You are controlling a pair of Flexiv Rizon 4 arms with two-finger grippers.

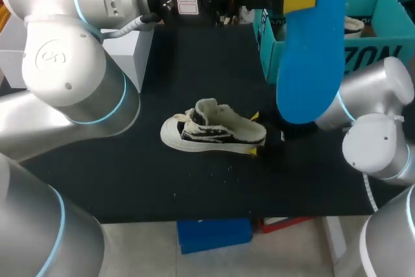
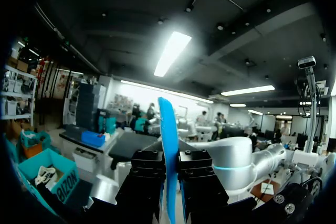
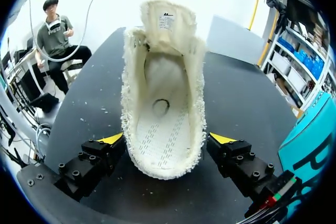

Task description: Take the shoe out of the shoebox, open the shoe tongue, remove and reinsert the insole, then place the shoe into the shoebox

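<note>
On the black table point(image 1: 130, 180), near its middle, the shoe point(image 1: 214, 133) is seen standing on its sole, with the toe turned toward the robot's left and the heel toward its right. The heel is clamped by the right gripper point(image 1: 254, 134), whose yellow-tipped fingers point(image 3: 113, 139) are set well apart and pressed against the two sides of the heel. In the right wrist view the mouth of the shoe is seen wide open, so that its pale inner floor is shown, and the tongue point(image 3: 168, 22) is stood up and pulled forward, away from the gripper. The teal shoebox point(image 1: 379, 4) is set open at the far right of the table, well apart from the shoe, and a second shoe point(image 1: 353, 26) is seen lying inside it. The blue insole point(image 1: 311, 63) is held high above the table by the left gripper point(image 2: 169, 169), in front of the near left corner of the shoebox as seen from the head view. It is hung with its length upright. In the left wrist view it is seen edge-on, pinched between the two dark fingers point(image 2: 195, 163), which are closed against its two faces.
</note>
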